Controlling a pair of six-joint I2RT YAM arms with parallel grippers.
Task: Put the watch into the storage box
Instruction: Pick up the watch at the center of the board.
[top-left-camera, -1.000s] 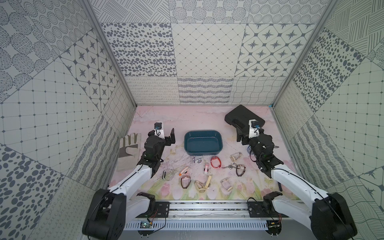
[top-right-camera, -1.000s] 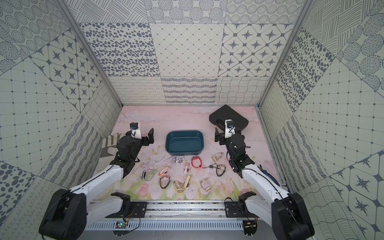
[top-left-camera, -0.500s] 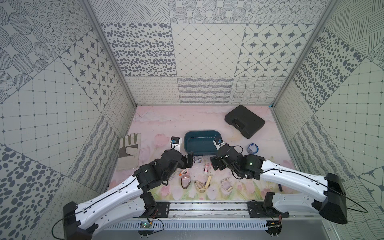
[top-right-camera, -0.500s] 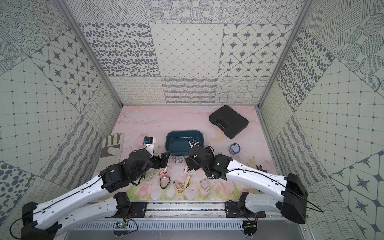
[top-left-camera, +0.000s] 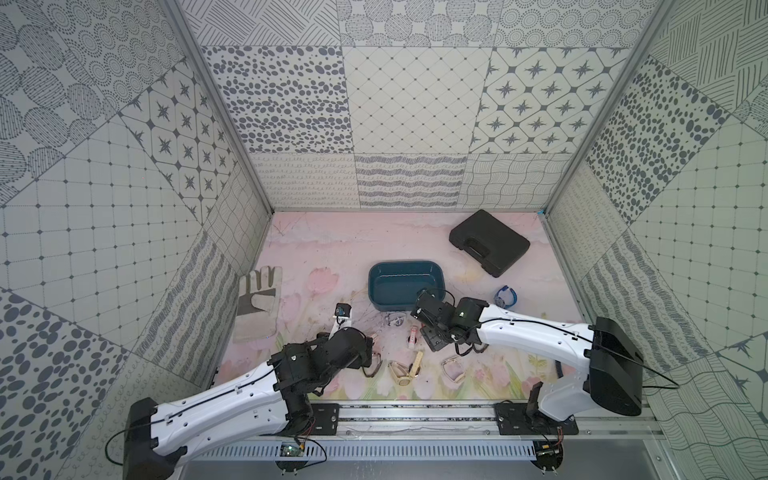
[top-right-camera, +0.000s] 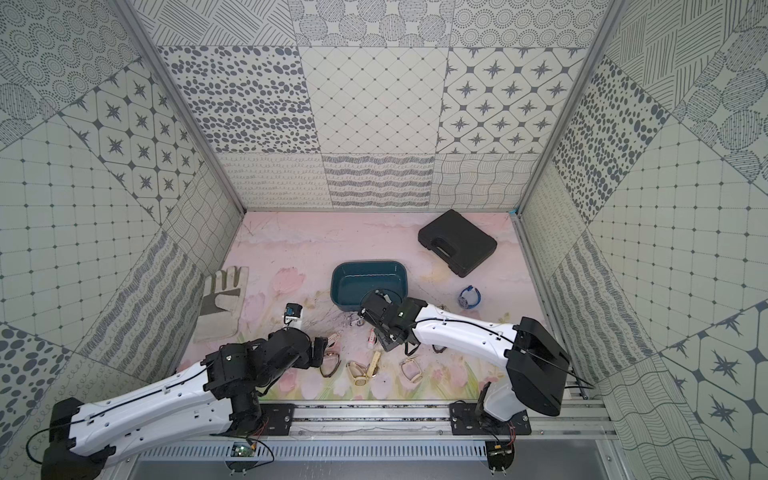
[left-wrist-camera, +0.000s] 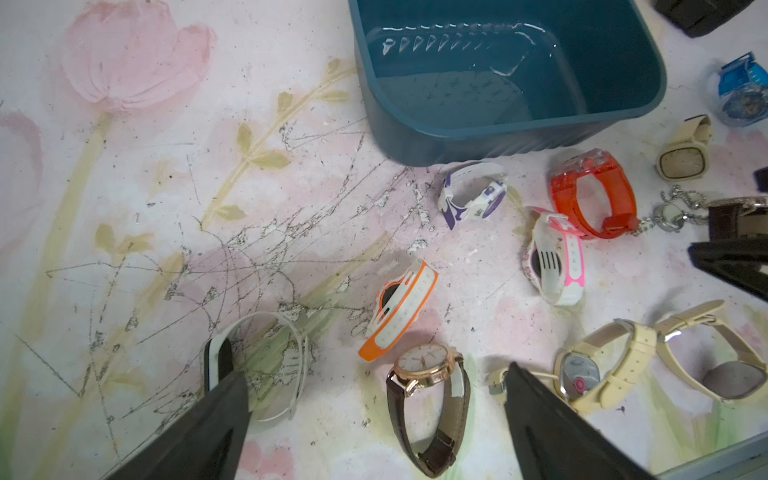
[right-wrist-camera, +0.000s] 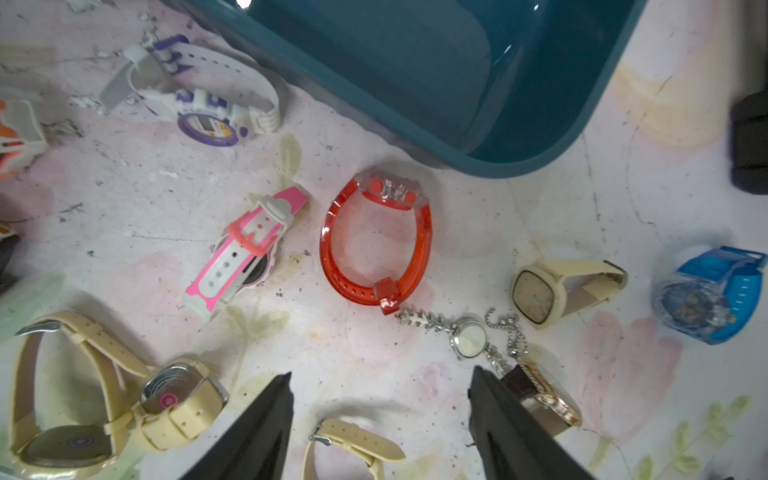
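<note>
My left gripper (left-wrist-camera: 372, 370) stands spread wide and holds nothing. Its fingers frame a round gold-cased watch on a brown leather strap (left-wrist-camera: 426, 368) lying on the mat, though I cannot tell whether they touch it. My right gripper (right-wrist-camera: 382, 371) is parted to a moderate gap, also empty. A red translucent plastic watch (right-wrist-camera: 388, 191) lies just ahead of its fingertips, close beside the near wall of the dark teal plastic storage box (right-wrist-camera: 519, 166). The other watches lie scattered on the scratched pink floral mat (top-left-camera: 316, 249) on the tub's near side. A flat black plastic case (top-left-camera: 503, 249) sits far right and a grey work glove (top-left-camera: 257, 303) at the left — grey-patterned tile panels (top-left-camera: 415, 104) wall the cell.
</note>
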